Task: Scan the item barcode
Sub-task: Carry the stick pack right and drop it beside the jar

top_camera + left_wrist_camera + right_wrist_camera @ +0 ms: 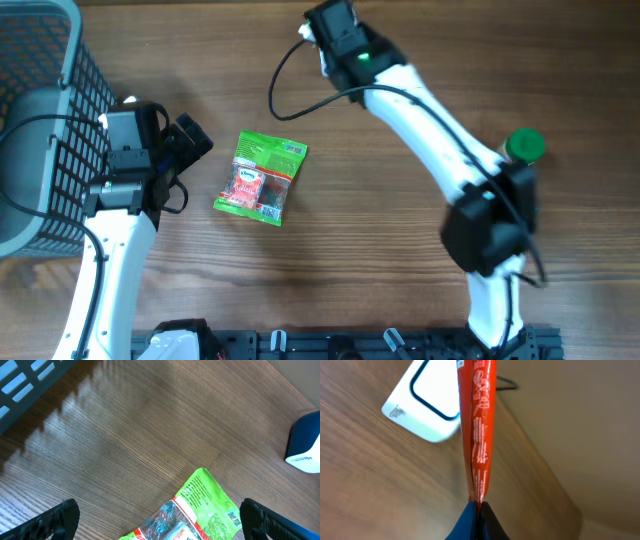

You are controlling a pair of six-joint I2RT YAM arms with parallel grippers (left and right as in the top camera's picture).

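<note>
- Wooden tabletop [380,290] with a plain grain runs under both arms; a pale wall shows beyond its far edge in the right wrist view.
- Right claw [480,510]: its two tips are pressed together on the lower edge of a red packet [479,425], which stands up from the pinch and is seen edge-on, fine white print along its side.
- Just past the held packet, on the side away from the claw and a little to its left, a white scanner [420,410] with a black-outlined window lies on the wood. Whether the packet touches it cannot be told.
- From overhead, a black cable [285,85] loops away from that claw's end of the arm.
- Well back along the right arm, beside its elbow, sits a small round green object [525,146].
- Left claw [161,520]: spread wide, its dark fingertips [52,521] at the two lower corners of its own view, gripping nothing.
- Between those tips and below them, a green and red packet [200,505] lies flat on the table, printed side up, with a small square code near its right edge.
- Ahead of the left claw and off to its right stands a blue and white object [305,445], only partly in frame.
- Behind and to the left of that claw is a grey plastic basket [90,110].
</note>
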